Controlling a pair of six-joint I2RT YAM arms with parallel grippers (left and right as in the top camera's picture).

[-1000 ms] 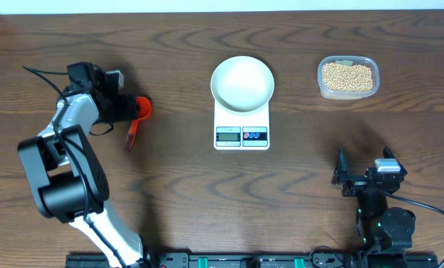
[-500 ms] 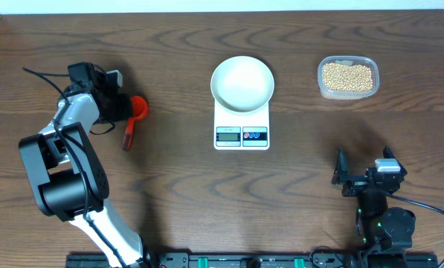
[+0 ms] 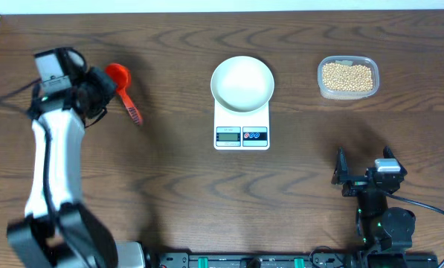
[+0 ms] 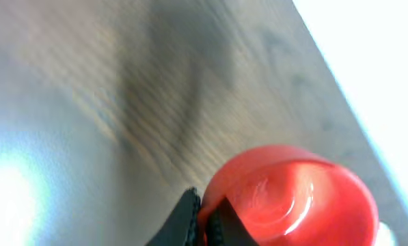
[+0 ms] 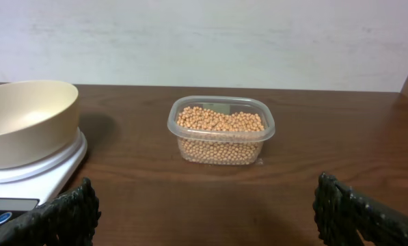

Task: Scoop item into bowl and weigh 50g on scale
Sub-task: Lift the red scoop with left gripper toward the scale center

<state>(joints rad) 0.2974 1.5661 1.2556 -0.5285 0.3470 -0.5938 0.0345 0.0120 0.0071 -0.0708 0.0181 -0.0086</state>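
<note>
A dark wooden worktop (image 3: pixel 169 186) carries nearly everything. Towards its far left corner, the left gripper (image 3: pixel 105 84) is clamped on a red plastic scoop (image 3: pixel 118 74). It grips where the handle meets the round cup, and the ribbed handle slants away towards the middle of the worktop. In the left wrist view the black fingertips (image 4: pixel 188 217) sit hard against the cup, whose inside shows glossy red. That view is blurred, but the scoop hangs well above the wood.

The small tan-beige beans (image 3: pixel 347 75) lie heaped in a clear rounded-rectangular plastic tub (image 3: pixel 322 88) near the far right corner. This is well apart from the scoop and the left gripper, with the scale between them.

The round white bowl (image 3: pixel 242 82) stands on the small white rectangular digital scale (image 3: pixel 242 135), midway along the worktop and nearer its far edge. The bowl covers the scale's far part. The grey display and the red and blue buttons face the near edge.

The right gripper (image 5: pixel 210 208) is held up above the worktop on the right side, its jaws spread wide and holding nothing. In its wrist view the tub of beans stands straight ahead between the two black fingers (image 5: pixel 60 213), well beyond them. The bowl and scale are off to the left.
</note>
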